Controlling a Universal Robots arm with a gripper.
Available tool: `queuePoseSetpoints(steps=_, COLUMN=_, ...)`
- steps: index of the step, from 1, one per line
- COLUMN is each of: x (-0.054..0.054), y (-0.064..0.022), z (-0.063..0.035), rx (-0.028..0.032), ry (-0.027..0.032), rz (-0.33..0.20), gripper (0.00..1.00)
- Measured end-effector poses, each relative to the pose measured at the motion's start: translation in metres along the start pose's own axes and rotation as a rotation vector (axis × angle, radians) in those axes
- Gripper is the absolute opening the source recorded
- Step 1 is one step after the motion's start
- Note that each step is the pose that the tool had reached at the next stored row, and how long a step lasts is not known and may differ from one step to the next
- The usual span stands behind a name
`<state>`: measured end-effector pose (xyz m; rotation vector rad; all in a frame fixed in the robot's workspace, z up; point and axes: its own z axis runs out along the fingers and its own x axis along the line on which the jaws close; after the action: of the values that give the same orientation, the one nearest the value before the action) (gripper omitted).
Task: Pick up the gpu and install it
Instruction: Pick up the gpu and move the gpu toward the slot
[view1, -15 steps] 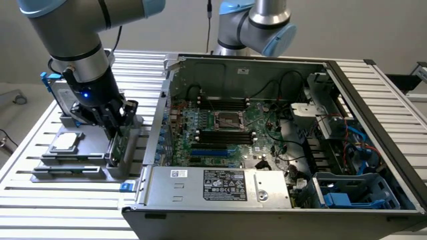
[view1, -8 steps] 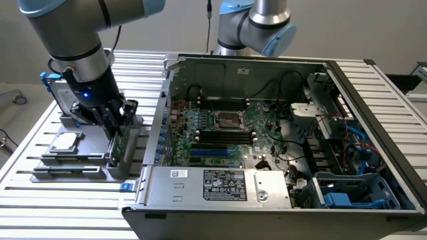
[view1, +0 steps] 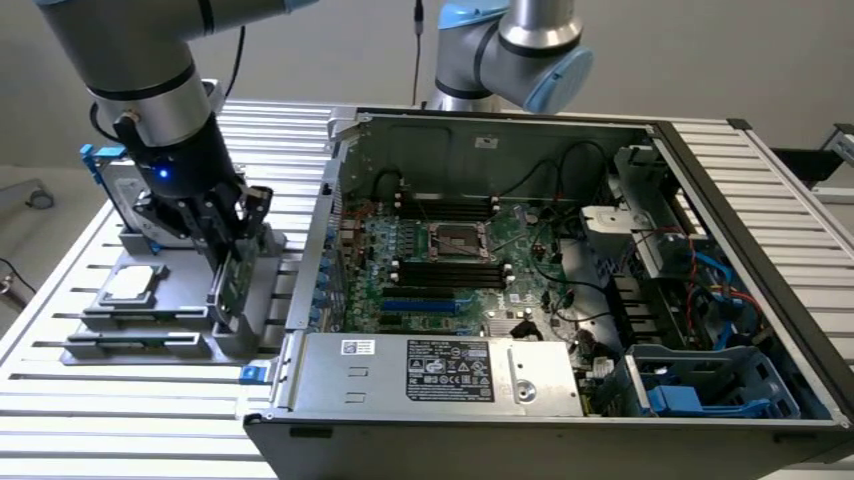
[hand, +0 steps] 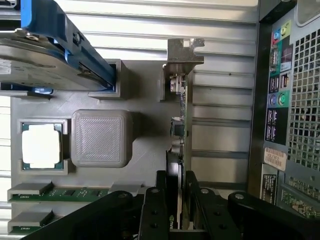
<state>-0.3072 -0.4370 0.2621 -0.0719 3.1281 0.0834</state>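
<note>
Gpu (hand: 181, 117) clamped by jaws, on tray (hand: 145, 150), bracket (hand: 184, 52) in wrist view

- Graphics card (hand: 183, 117): green board, black cooler, silver end bracket.
- Pincer (hand: 176, 187): black.
- Hard drive (hand: 40, 62): silver, blue frame.
- Chip (hand: 42, 146): silver square, green border.
- Holder (hand: 145, 135): plain grey, 1 block with a fine lined texture.
- Desk (view1: 134, 400): silver, ribbed in parallel slats.
- Motherboard (view1: 441, 250): green, black and blue slots.
</note>
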Motion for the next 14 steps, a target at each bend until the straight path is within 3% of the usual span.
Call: queuePoseSetpoints(steps=14, x=-0.002, y=0.0029, z=-0.0627, rx=-0.0011, ry=-0.0002, rz=0.004, gripper=0.27)
